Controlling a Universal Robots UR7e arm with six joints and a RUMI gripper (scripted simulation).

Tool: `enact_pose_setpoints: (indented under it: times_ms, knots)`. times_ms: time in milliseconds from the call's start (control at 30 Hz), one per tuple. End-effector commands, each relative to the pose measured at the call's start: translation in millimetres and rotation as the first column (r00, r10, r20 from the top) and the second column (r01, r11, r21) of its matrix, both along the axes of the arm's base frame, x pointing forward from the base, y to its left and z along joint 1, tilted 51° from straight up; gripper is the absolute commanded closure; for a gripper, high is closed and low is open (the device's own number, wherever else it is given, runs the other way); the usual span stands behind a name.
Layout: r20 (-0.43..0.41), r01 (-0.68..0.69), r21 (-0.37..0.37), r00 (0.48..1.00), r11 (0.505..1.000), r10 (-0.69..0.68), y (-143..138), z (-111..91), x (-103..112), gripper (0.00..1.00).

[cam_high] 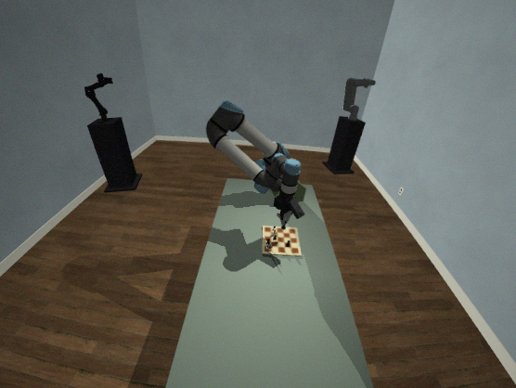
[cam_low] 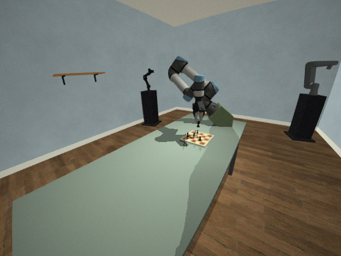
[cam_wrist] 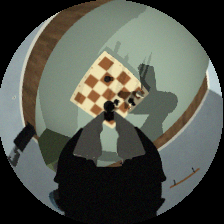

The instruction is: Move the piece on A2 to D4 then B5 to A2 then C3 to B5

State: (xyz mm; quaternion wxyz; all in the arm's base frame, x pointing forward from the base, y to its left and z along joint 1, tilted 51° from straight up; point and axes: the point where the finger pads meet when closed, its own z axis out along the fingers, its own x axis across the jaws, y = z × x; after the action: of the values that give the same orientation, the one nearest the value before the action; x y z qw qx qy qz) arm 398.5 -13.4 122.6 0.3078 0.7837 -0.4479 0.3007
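A small chessboard [cam_high: 281, 240] lies on the long green table; it also shows in the exterior view [cam_low: 197, 138] and in the wrist view [cam_wrist: 106, 88]. My gripper [cam_high: 284, 222] hangs above the board's far edge, well clear of it. It is shut on a black chess piece [cam_wrist: 108, 106] and holds it in the air, also seen in the exterior view [cam_low: 198, 124]. Several black pieces stand on the board: a cluster near one edge [cam_wrist: 131, 98] and a single piece [cam_wrist: 106, 78] nearer the middle. The square letters are too small to read.
A green wedge-shaped block [cam_low: 222, 115] sits on the table behind the board, by the arm's base. Two black pedestals with camera arms [cam_high: 113, 153] [cam_high: 343, 145] stand on the floor. A shelf [cam_low: 78, 74] hangs on the wall.
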Motion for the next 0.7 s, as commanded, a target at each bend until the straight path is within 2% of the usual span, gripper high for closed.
enact_pose_setpoints:
  times_ms: [0, 400, 600, 667]
  knots:
    - [0.002, 0.003, 0.0, 1.0, 1.0, -0.003, 3, 4, 0, 1.0]
    - [-0.007, 0.001, -0.001, 1.0, 1.0, -0.001, 5, -2, -1, 1.0]
    - [-0.055, -0.036, -0.011, 0.998, 0.999, 0.035, 48, -58, -17, 1.0]
    - [-0.06, -0.042, -0.014, 0.997, 0.999, 0.041, 54, -66, -20, 1.0]
